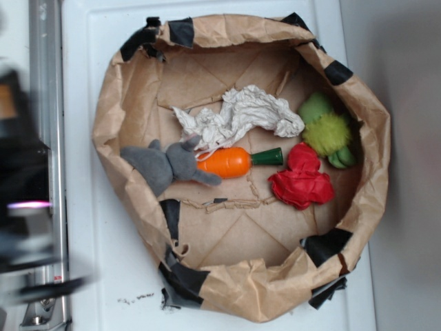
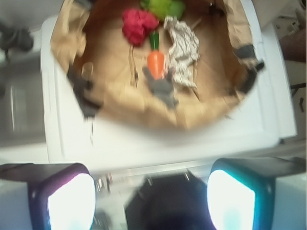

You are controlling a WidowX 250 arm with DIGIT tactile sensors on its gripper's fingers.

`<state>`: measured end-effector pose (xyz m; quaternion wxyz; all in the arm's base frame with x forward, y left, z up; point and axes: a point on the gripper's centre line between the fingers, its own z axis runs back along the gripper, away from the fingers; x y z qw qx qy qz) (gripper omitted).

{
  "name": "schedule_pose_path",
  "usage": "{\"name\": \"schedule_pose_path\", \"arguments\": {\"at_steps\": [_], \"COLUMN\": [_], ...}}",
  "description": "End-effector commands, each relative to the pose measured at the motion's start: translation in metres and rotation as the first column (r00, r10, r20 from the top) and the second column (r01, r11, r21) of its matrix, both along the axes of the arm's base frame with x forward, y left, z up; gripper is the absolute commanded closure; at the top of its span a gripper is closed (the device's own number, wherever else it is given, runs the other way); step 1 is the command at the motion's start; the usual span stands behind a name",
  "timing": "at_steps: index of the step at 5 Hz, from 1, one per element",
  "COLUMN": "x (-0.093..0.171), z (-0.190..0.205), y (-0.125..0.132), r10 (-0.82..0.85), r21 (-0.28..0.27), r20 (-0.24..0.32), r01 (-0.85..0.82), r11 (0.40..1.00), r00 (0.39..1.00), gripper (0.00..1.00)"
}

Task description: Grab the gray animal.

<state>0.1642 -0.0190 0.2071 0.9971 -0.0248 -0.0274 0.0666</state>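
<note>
The gray animal lies on its side at the left of a brown paper basin, its head touching an orange toy carrot. In the wrist view the gray animal sits far ahead, just below the carrot. My gripper is open, its two fingers wide apart at the bottom of the frame with nothing between them. It hangs outside the basin, beyond the metal rail at the edge of the white surface. In the exterior view the arm is only a dark blur at the left edge.
A wrinkly white cloth lies above the carrot. A red cloth and a fuzzy green plush sit at the right. The basin's crumpled paper wall rises all round. A metal rail borders the white surface.
</note>
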Motion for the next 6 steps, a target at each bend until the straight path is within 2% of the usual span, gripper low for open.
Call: {"name": "schedule_pose_path", "arguments": {"at_steps": [1, 2, 3, 4, 5, 6], "x": [0.083, 0.073, 0.045, 0.026, 0.035, 0.053], "z": [-0.086, -0.121, -0.156, -0.174, -0.197, -0.185], "y": [0.03, 0.043, 0.035, 0.024, 0.025, 0.027], "r10": [0.058, 0.007, -0.129, -0.165, -0.157, -0.143], "r21": [0.045, 0.081, 0.039, 0.038, 0.009, 0.029], "r20": [-0.052, -0.082, -0.185, -0.192, -0.139, -0.111], "r01": [-0.055, 0.0, 0.138, 0.176, 0.16, 0.147], "r11": [0.997, 0.997, 0.99, 0.984, 0.987, 0.989], "r00": [0.997, 0.997, 0.974, 0.967, 0.978, 0.984], "gripper": [0.0, 0.0, 0.0, 0.0, 1.0, 1.0]}}
